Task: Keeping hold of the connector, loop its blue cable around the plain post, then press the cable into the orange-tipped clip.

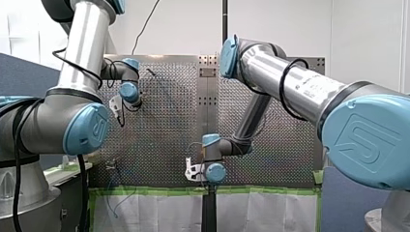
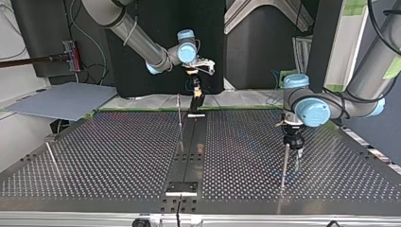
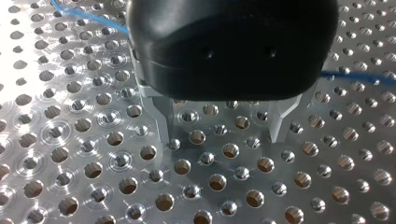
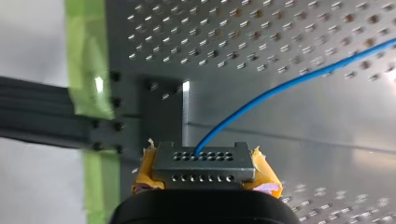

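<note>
Across the perforated table (image 2: 118,156), seen in the top view, my right arm (image 2: 137,40) enters at the left and reaches to the far edge, while my left arm (image 2: 364,85) enters at the right and hangs over the plate. At the far edge, the table carries green tape (image 4: 86,60). The left gripper (image 3: 223,139) points down close above the holes; its metal fingers (image 3: 168,126) are spread apart with nothing between them. The right gripper (image 4: 205,175) pinches the grey connector (image 4: 204,161) between yellow pads (image 4: 266,175). From the connector's face, the blue cable (image 4: 289,86) rises and runs off over the table; the left wrist view shows it also passing behind that gripper's body. One thin rod (image 2: 285,163) stands just beside the left gripper, another (image 2: 179,111) near the right one; which is the plain post cannot be told.
</note>
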